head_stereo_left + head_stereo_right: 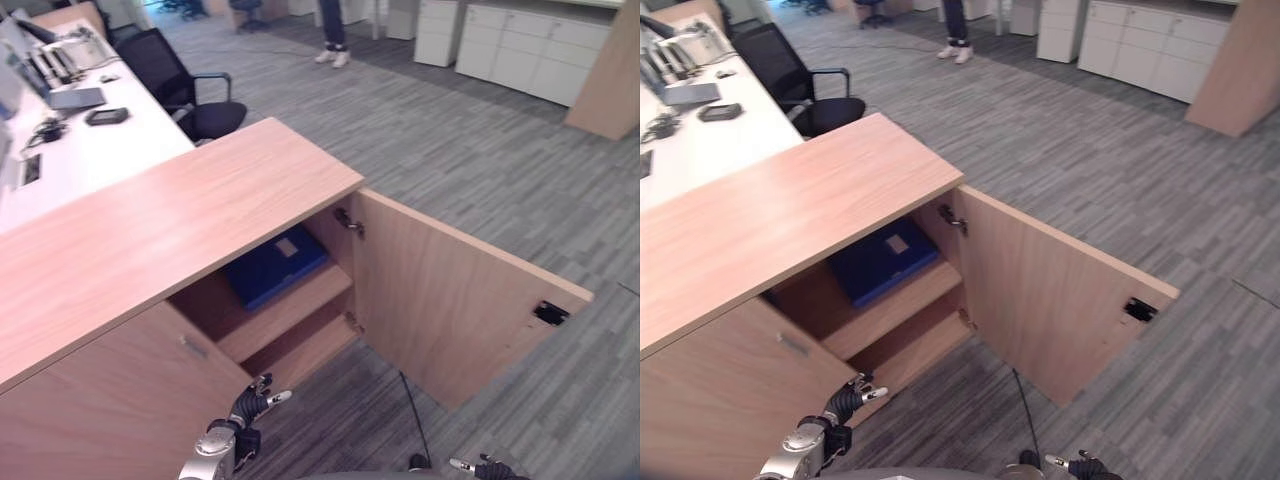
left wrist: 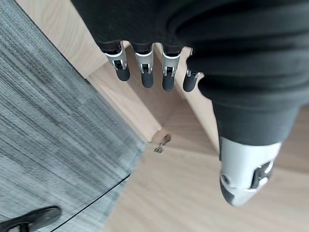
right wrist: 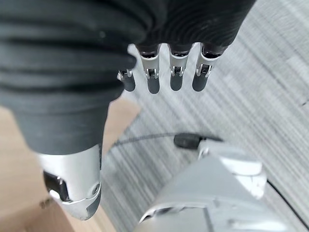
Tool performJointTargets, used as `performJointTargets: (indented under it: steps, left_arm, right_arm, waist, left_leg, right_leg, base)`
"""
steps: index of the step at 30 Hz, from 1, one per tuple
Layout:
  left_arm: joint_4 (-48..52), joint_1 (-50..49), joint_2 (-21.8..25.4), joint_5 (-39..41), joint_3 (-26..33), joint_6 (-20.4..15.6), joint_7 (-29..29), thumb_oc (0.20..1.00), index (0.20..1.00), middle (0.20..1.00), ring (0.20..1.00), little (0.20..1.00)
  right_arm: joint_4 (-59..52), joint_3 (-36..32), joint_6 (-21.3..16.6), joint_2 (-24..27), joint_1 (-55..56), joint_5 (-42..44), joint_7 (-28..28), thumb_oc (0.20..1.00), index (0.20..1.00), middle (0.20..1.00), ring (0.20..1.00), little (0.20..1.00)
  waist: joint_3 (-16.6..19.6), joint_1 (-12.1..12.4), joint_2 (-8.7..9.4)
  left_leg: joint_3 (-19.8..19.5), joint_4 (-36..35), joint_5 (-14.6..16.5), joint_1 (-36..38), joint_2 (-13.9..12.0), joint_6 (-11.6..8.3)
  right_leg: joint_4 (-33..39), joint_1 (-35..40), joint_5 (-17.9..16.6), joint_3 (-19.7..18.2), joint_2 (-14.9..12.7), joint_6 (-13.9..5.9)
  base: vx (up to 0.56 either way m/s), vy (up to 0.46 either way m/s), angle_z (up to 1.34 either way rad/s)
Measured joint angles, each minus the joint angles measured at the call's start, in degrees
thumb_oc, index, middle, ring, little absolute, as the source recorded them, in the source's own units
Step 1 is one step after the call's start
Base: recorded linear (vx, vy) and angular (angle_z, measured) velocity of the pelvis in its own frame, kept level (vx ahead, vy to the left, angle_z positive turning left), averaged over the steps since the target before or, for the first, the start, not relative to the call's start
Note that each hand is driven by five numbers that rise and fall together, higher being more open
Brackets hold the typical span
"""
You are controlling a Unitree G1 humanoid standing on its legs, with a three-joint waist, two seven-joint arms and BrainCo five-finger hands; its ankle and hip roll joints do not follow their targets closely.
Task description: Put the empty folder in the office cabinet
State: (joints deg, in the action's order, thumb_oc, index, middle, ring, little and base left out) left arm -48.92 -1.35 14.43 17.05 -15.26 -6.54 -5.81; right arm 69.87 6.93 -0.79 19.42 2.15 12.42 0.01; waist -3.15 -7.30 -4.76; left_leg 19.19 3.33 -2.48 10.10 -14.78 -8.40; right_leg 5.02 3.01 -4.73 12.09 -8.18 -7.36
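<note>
Already shelved above our relaxed, empty left hand, the folder looks light, stiff; we would grip its spine.

A: The cabinet is light peach-toned wood grain on top, door and shelves. The folder on its upper shelf is deep blue with a pale label.

B: The carpet around the cabinet is grey in streaked stripes. Behind the cabinet, the desk is white and the chair black. Beyond it, the drawer units are white.
</note>
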Motion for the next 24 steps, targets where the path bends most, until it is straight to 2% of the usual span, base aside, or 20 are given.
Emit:
performJointTargets:
  steps: [1, 2, 4, 5, 7, 8, 9, 10, 12, 13, 15, 16, 17, 18, 21, 23, 24]
  left_arm:
    - [-0.9, 0.3, 0.0, 0.0, 0.1, 0.0, 0.1, 1.000, 1.000, 1.000, 1.000, 1.000]
    - [-2.7, 1.2, 0.0, 0.0, 0.9, 0.2, 0.5, 1.000, 1.000, 1.000, 1.000, 1.000]
    - [-2.8, 1.0, 0.1, 0.0, 1.8, 0.2, 0.9, 1.000, 1.000, 1.000, 1.000, 1.000]
    - [-2.9, 0.7, 0.1, 0.0, 1.9, 0.2, 1.2, 1.000, 1.000, 1.000, 1.000, 1.000]
    - [-2.9, 0.9, -0.4, 0.0, 1.8, 0.2, 1.2, 1.000, 1.000, 1.000, 1.000, 1.000]
    - [-2.8, 1.4, -0.5, 0.1, 1.8, 0.2, 1.3, 1.000, 1.000, 1.000, 1.000, 1.000]
    - [-2.5, 1.8, -0.7, 0.2, 1.8, 0.0, 1.3, 1.000, 1.000, 1.000, 1.000, 1.000]
    - [-2.5, 2.1, -0.7, 0.4, 1.7, 0.0, 1.3, 1.000, 1.000, 1.000, 1.000, 1.000]
    - [-2.5, 2.6, -0.7, 0.5, 1.4, 0.0, 1.3, 1.000, 1.000, 1.000, 1.000, 1.000]
    - [-2.5, 2.4, -0.7, 0.5, 1.2, 0.1, 1.3, 1.000, 1.000, 1.000, 1.000, 1.000]
    - [-2.1, 0.6, -1.1, 0.5, 0.7, 0.1, 1.2, 1.000, 1.000, 1.000, 1.000, 1.000]
    - [-2.1, -0.1, -1.1, 0.5, 0.4, 0.1, 1.0, 1.000, 1.000, 1.000, 1.000, 1.000]
    - [-2.1, -0.6, -0.6, 0.5, 0.5, 0.1, 1.0, 1.000, 1.000, 1.000, 1.000, 1.000]
    - [-2.0, -1.1, 1.4, 0.5, 1.9, 0.0, 1.1, 1.000, 1.000, 1.000, 1.000, 1.000]
    - [-2.2, -2.1, 4.2, 0.5, 2.0, 0.0, 1.1, 1.000, 1.000, 1.000, 1.000, 1.000]
    - [-2.4, -2.5, 4.8, 0.4, 2.0, 0.0, 1.0, 1.000, 1.000, 1.000, 1.000, 1.000]
    - [-2.3, -3.0, 4.7, 0.0, 1.7, 0.0, 0.7, 1.000, 1.000, 1.000, 1.000, 1.000]
  right_arm:
    - [0.0, 0.0, -0.1, 0.0, -0.2, 0.0, 0.0, 1.000, 1.000, 1.000, 1.000, 1.000]
    - [0.1, -0.1, -0.1, -0.3, -0.4, 0.0, 0.0, 1.000, 1.000, 1.000, 1.000, 1.000]
    - [0.2, -0.1, -0.1, -0.1, -0.8, 0.0, 0.0, 1.000, 1.000, 1.000, 1.000, 1.000]
    - [0.5, -0.1, -0.1, 0.2, -1.1, 0.1, -0.1, 1.000, 1.000, 1.000, 1.000, 1.000]
    - [0.5, -0.4, -0.2, 1.0, -1.7, 0.5, -0.3, 1.000, 1.000, 1.000, 1.000, 1.000]
    - [0.6, -0.7, -0.2, 1.3, -1.8, 0.8, -0.3, 1.000, 1.000, 1.000, 1.000, 1.000]
    - [0.8, -1.5, -0.2, 2.1, -2.6, 2.4, -0.5, 1.000, 1.000, 1.000, 1.000, 1.000]
    - [1.2, -3.6, -0.2, 2.5, -3.0, 2.7, -0.8, 1.000, 1.000, 1.000, 1.000, 1.000]
    - [2.7, -8.0, -0.3, 4.0, -4.4, 5.1, -1.3, 1.000, 1.000, 1.000, 1.000, 1.000]
    - [2.7, -9.8, -0.3, 5.5, -5.0, 6.5, -1.4, 1.000, 1.000, 1.000, 1.000, 1.000]
    - [2.3, -9.7, -1.1, 10.1, -5.4, 8.0, -1.9, 1.000, 1.000, 1.000, 1.000, 1.000]
    - [2.3, -10.2, -1.3, 11.9, -5.3, 9.0, -2.1, 1.000, 1.000, 1.000, 1.000, 1.000]
    - [2.4, -12.0, -1.2, 13.0, -5.0, 9.4, -2.4, 1.000, 1.000, 1.000, 1.000, 1.000]
    - [2.4, -13.8, -1.1, 13.9, -5.4, 11.1, -2.5, 1.000, 1.000, 1.000, 1.000, 1.000]
    - [2.4, -14.7, -1.4, 15.8, -6.0, 11.4, -2.6, 1.000, 1.000, 1.000, 1.000, 1.000]
    - [3.1, -14.9, -1.0, 17.7, -8.9, 11.4, -2.6, 1.000, 1.000, 1.000, 1.000, 1.000]
    - [4.2, -15.1, -1.3, 20.8, -12.0, 12.1, -2.8, 1.000, 1.000, 1.000, 1.000, 1.000]
  waist:
    - [-0.3, -0.1, 0.02]
    - [-1.2, 0.0, 0.88]
    - [-2.2, 0.1, 1.85]
    - [-2.6, 0.4, 2.77]
    - [-2.6, 0.1, 2.59]
    - [-2.7, 0.3, 2.68]
    - [-2.9, 1.1, 3.06]
    - [-3.1, 1.4, 3.23]
    - [-3.4, 1.8, 2.96]
    - [-4.3, 1.7, 1.97]
    - [-4.4, 1.7, -1.94]
    - [-3.9, 1.5, -3.40]
    - [-3.3, 1.4, -3.15]
    - [-2.9, 1.4, -1.79]
    - [-2.4, 1.6, 0.57]
    - [-2.2, 1.7, 1.10]
    - [-2.1, 1.5, 1.04]
  left_leg:
    - [-0.2, 1.1, -0.2, -0.3, -0.5, -0.31]
    - [-2.4, 7.1, -1.4, -3.0, -1.8, -2.41]
    - [-7.5, 13.7, -4.5, -5.9, -2.6, -5.96]
    - [-10.7, 15.8, -6.2, -7.3, -2.4, -6.73]
    - [-12.3, 16.0, -5.6, -7.6, -1.5, -7.04]
    - [-13.7, 14.9, -4.7, -7.8, -0.1, -6.67]
    - [-17.2, 6.8, -0.7, -7.1, 3.7, -4.80]
    - [-18.8, 0.2, 0.1, -7.0, 5.6, -3.75]
    - [-20.5, -8.6, -0.4, -7.1, 7.8, -2.81]
    - [-20.1, -9.0, -1.1, -7.7, 7.7, -1.73]
    - [-19.5, -6.8, -5.2, -8.0, 6.7, 1.86]
    - [-18.2, -6.1, -2.2, -7.8, 6.0, 2.39]
    - [-17.8, -8.0, -1.3, -6.8, 6.8, 2.72]
    - [-17.4, -9.1, -0.8, -6.2, 8.4, 3.45]
    - [-17.4, -8.5, -0.9, -5.4, 9.6, 3.63]
    - [-17.3, -8.5, -0.8, -5.4, 9.7, 3.81]
    - [-17.3, -8.5, -0.8, -5.1, 9.8, 3.81]
  right_leg:
    - [0.0, -0.1, 0.3, -0.2, 0.4, 0.27]
    - [-0.5, -0.7, 0.8, -1.1, 0.9, 1.22]
    - [-0.6, -0.6, 1.3, -2.6, 1.5, 3.09]
    - [0.0, 0.2, 0.7, -4.0, 1.5, 5.10]
    - [0.2, 0.2, 1.2, -5.3, 1.8, 6.42]
    - [0.3, 0.2, 1.3, -6.1, 1.7, 6.99]
    - [0.4, 0.1, 1.4, -7.5, 1.2, 7.13]
    - [0.4, 0.1, 1.6, -8.0, 0.8, 7.24]
    - [0.4, 0.6, 2.0, -8.4, 0.3, 6.32]
    - [0.4, 1.5, 2.2, -8.4, 0.7, 5.80]
    - [0.4, 3.4, 3.0, -9.2, 2.8, 4.23]
    - [0.4, 3.9, 3.6, -9.6, 3.4, 3.34]
    - [0.4, 4.2, 4.0, -9.6, 2.9, 2.75]
    - [0.4, 4.6, 3.5, -9.7, 1.2, 1.31]
    - [0.4, 5.2, 4.2, -9.6, 0.0, 0.30]
    - [0.4, 5.4, 4.2, -9.5, -0.1, 0.16]
    - [0.4, 5.7, 4.2, -9.6, -0.1, 0.01]
  base:
    - [0.04, -0.221, -0.36]
    - [0.05, -0.177, -0.37]
    - [0.03, -0.075, -0.46]
    - [0.03, -0.013, -0.52]
    - [0.08, 0.009, -0.36]
    - [0.16, 0.045, -0.36]
    - [0.16, 0.027, -0.34]
    - [0.13, 0.017, -0.36]
    - [0.05, 0.006, -0.19]
    - [0.05, 0.030, -0.32]
    - [0.08, 0.042, -0.39]
    - [0.07, 0.033, -0.17]
    - [0.04, 0.048, -0.06]
    - [-0.02, 0.042, 0.00]
    - [-0.03, 0.024, 0.03]
    - [0.01, 0.024, 0.00]
    - [0.03, 0.041, -0.02]
